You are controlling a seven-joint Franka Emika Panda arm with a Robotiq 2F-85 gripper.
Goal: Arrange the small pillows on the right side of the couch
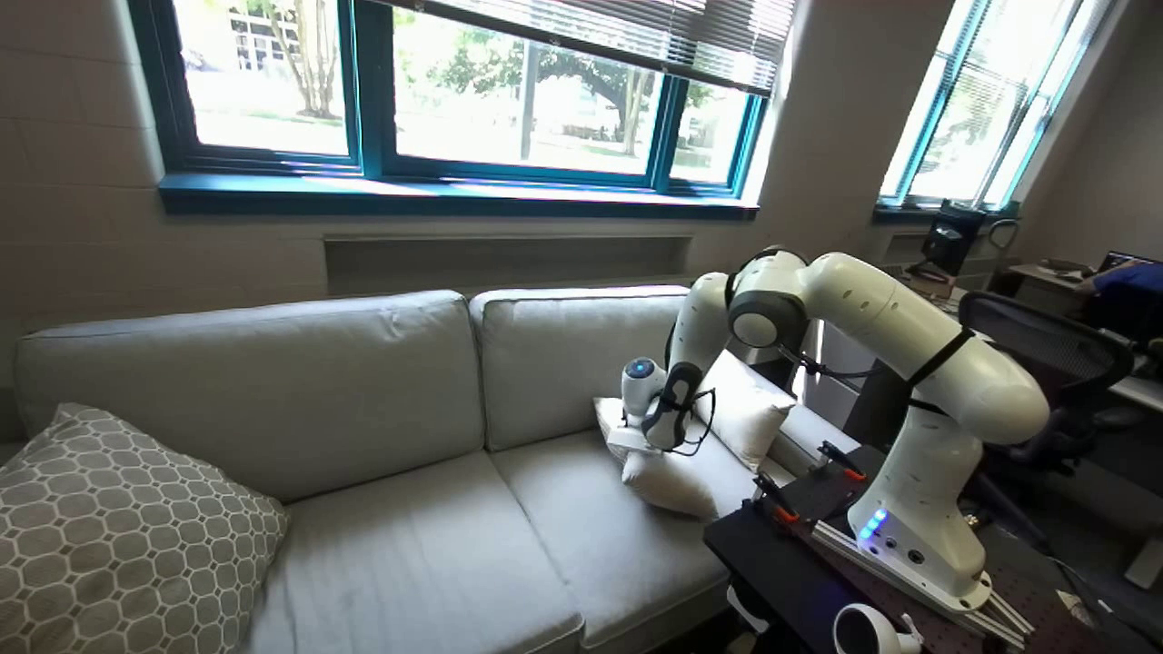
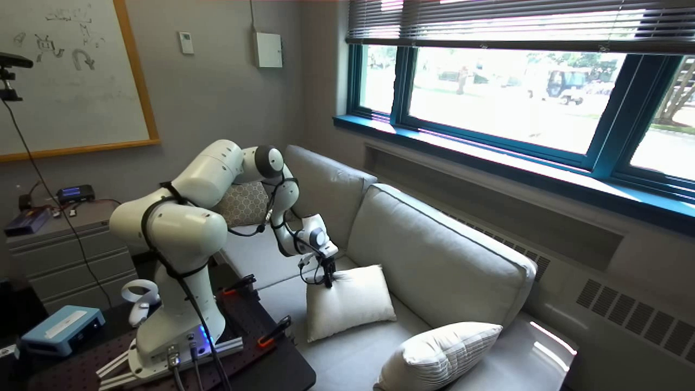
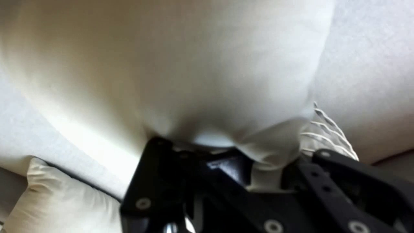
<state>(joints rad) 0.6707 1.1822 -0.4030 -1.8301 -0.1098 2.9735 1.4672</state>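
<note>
In an exterior view, the couch point(image 1: 409, 536) is stretching across the middle, beneath a blue-framed window point(image 1: 518, 109) that is standing at twelve o'clock. A patterned pillow point(image 1: 136, 527) is leaning at eight o'clock. The robot arm point(image 1: 872, 309), standing at four o'clock, is arching over the couch, its wrist point(image 1: 643, 391) hanging above the gripped pillow point(image 1: 670, 483), which is lying toward five o'clock from the view's middle, partly hidden. The second small pillow point(image 1: 747, 409) is resting just beside the armrest point(image 1: 822, 431), between one and two o'clock from the gripped one.

In an exterior view, the gripper point(image 2: 328, 281) is pointing down and touching the gripped pillow at its eleven o'clock edge. That pillow is tilting on the couch at six o'clock, while the second small pillow is lying at four o'clock from it, apart and near the armrest.

In the wrist view, the gripper is filling the six o'clock side, its jaws standing nearly together and pinching a bunched fold of cream fabric at the gripped pillow's edge. The gripped pillow is spreading toward twelve o'clock, and the second small pillow is lying at eight o'clock. White-lined fabric point(image 3: 325, 132) is showing at three o'clock; what it belongs to, I cannot tell.
</note>
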